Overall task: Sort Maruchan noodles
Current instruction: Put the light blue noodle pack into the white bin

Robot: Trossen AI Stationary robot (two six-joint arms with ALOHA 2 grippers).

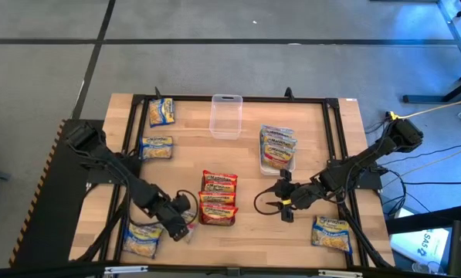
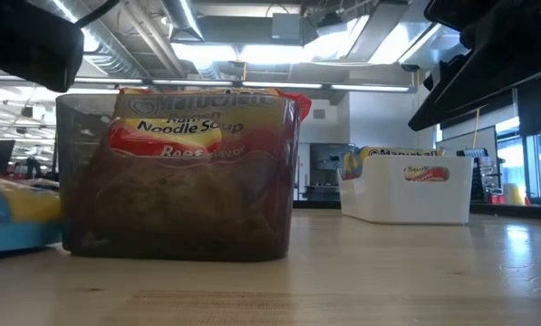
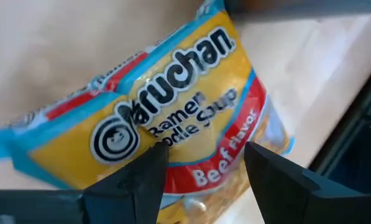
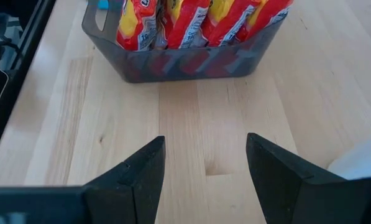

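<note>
From above, the left gripper [image 1: 185, 224] hovered between a blue-edged packet [image 1: 143, 240] and the grey bin [image 1: 218, 219] of red packets [image 1: 218, 181]; other packets lay scattered across the table [image 1: 245, 232]. Its wrist view alone showed the jaws released over that beef packet's slick wrapper, likely to slip. The right gripper [image 4: 204, 177], jaws released, faced the bin.

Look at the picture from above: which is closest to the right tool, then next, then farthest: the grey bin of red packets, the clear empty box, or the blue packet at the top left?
From the right tool:
1. Grey bin of red packets, just across on its left.
2. Clear empty box, at the table's far edge.
3. Blue packet, far-left corner.
</note>
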